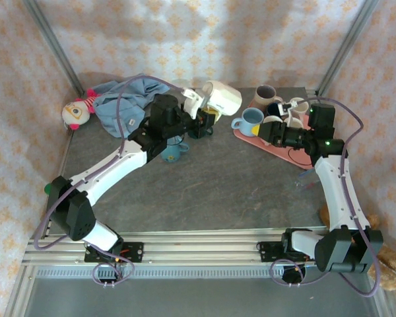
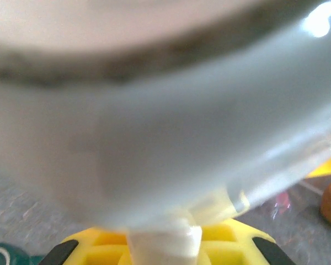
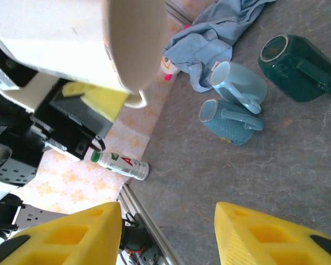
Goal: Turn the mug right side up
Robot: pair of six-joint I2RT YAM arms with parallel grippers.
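Top external: left gripper (image 1: pixel 204 111) is clamped on the cream mug (image 1: pixel 222 98), holding it sideways midair. Right gripper (image 3: pixel 168 218) has its jaws apart, empty, by the pink tray (image 1: pixel 270 148) of mugs.

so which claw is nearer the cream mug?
Left. The left claw is shut on the cream mug, holding it in the air. The right claw is open and apart from it, over by the pink tray.

The cream mug (image 1: pixel 223 98) looks like glossy glazed ceramic. The tabletop (image 1: pixel 237 185) is matt grey with a stone-like pattern. The blue cloth (image 1: pixel 122 102) is soft, crumpled fabric. The right claw (image 3: pixel 166 223) has matt yellow plastic fingers (image 3: pixel 265 234).
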